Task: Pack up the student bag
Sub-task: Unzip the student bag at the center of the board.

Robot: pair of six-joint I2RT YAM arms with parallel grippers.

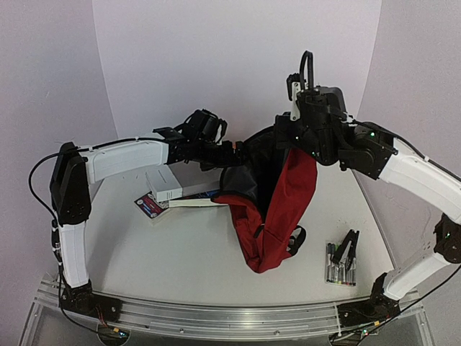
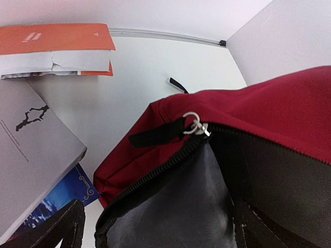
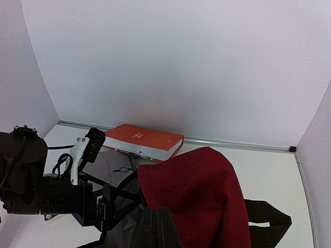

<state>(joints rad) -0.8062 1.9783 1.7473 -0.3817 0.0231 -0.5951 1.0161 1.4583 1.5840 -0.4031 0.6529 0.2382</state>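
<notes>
White table [image 1: 187, 245]: bag [image 1: 288, 202] hangs centre frame, mouth facing left, pinched by right end effector [image 1: 299, 148]. Left end effector [image 1: 234, 153], spread, sits at mouth; books [image 1: 164, 186] lower left, nearer it.

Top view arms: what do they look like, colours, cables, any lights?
The left arm and right arm have white shells on the long links with black joints, wrists and bases. A thin black cable loops off the left shoulder. Small green lights glow on the right arm.
</notes>
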